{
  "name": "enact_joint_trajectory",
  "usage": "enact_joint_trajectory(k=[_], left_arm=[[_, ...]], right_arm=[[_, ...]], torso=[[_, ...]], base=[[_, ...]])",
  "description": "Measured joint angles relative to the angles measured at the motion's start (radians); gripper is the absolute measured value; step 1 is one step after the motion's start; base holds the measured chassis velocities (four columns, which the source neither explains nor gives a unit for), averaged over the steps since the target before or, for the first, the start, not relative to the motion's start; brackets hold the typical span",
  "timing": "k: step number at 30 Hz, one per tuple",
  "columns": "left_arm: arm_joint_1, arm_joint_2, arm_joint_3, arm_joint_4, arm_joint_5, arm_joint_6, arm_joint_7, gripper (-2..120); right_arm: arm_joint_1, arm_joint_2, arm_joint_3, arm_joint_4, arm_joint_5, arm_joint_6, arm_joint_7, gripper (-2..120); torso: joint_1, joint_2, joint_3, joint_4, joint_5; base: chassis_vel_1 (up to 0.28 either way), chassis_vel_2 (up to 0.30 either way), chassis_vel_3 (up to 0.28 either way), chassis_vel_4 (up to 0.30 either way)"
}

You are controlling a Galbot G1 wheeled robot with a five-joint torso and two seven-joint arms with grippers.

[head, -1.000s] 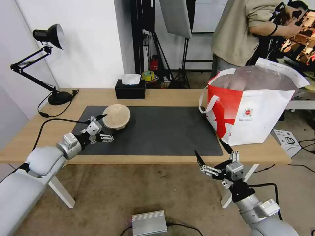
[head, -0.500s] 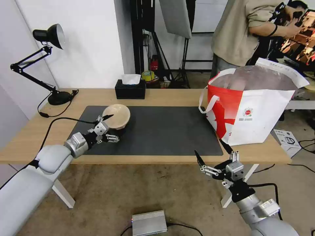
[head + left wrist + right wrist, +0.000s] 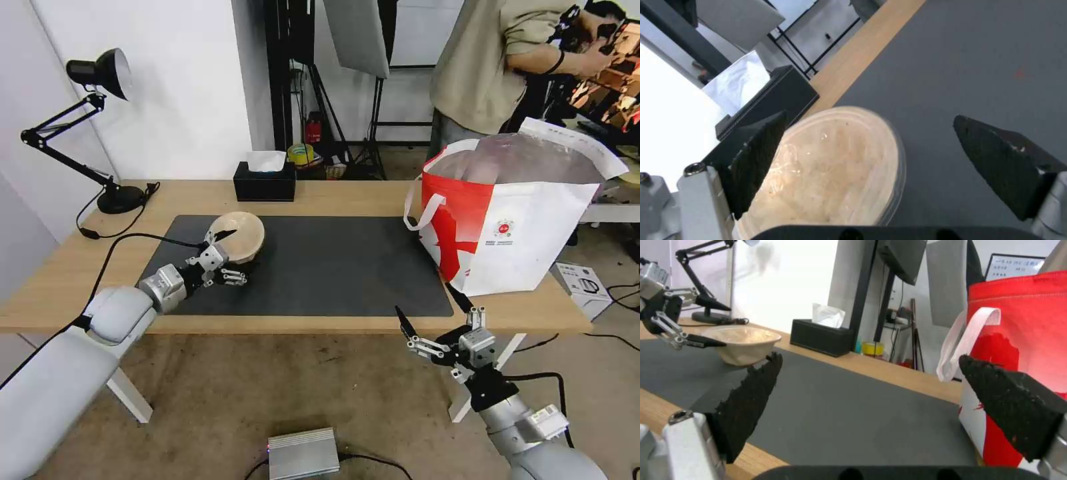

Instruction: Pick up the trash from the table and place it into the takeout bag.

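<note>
Light-wood table [image 3: 347,195] carries dark grey mat [image 3: 333,267]; black tissue box [image 3: 265,181] at far edge, black desk lamp [image 3: 100,73] at far left corner. Tan paper bowl [image 3: 241,235] on mat's far-left part, upright, opening facing up. Left gripper at bowl's near rim, fingers spread wide, one over rim, other low above mat beside it; grip not closed. Red-and-white takeout bag [image 3: 517,220] upright at table's right end, well apart from bowl. Right gripper [image 3: 433,315] parked just off table's near edge, fingers apart, empty.
</note>
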Motion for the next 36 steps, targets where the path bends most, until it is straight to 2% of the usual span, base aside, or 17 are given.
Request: enact_joint_trajectory(k=[36], left_arm=[[-0.065, -0.014, 0.024, 0.108, 0.038, -0.027, 0.007, 100]], right_arm=[[0.0, 0.0, 0.0, 0.0, 0.0, 0.0, 0.0, 100]], torso=[[0.0, 0.0, 0.0, 0.0, 0.0]], base=[[0.0, 0.0, 0.0, 0.0]])
